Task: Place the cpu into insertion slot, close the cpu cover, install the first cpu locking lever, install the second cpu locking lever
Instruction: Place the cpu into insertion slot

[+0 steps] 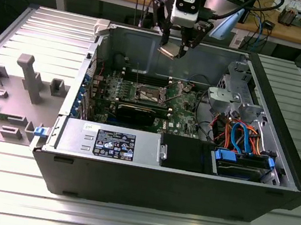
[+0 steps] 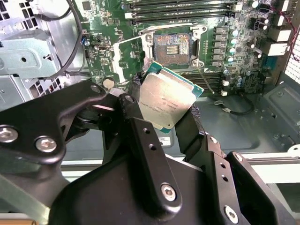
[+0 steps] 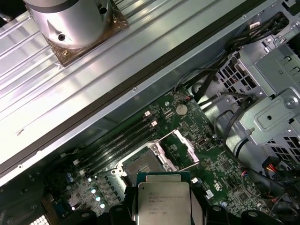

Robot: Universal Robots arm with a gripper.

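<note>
1. Gripping the chip point(image 2: 166, 101) between the two black fingers point(image 2: 145, 140) of the gripper point(image 2: 159, 112). Pinched at two opposite edges, with the dull metal top and the other two edges free.
2. In the exterior view, hanging high with the gripper point(image 1: 177, 42) and chip point(image 1: 170, 52) over the open computer case point(image 1: 156, 178). Near the far wall, below the rim line, well apart from the green board point(image 1: 185, 115) below.
3. Held tilted in the second wrist view, one corner dipping toward the board. Seen more squarely in the first wrist view, chip point(image 3: 163, 199) flat-on between the fingers.
4. Below the chip and well apart from it, the socket point(image 2: 170, 48), its gold contact field uncovered inside a silver rim. Same socket point(image 3: 140, 164) just beyond the chip's edge in the first wrist view.
5. Standing up off the socket, the cover frame point(image 2: 125, 58), joined to it along one edge and leaning away to that side. Open air straight above the contacts.
6. Hemming the socket on two opposite sides, long black memory slots point(image 2: 178, 11). Near the raised cover, a coin battery point(image 2: 108, 83).
7. In the exterior view, a long black card point(image 1: 136, 112) just on the near side of the socket. On the exterior view's right, a metal drive cage point(image 1: 232, 98) rising above the board.
8. Under the case, a ribbed metal table point(image 1: 119, 223). Beside the case on the exterior view's left, a grey tray of holders point(image 1: 21, 84).
</note>
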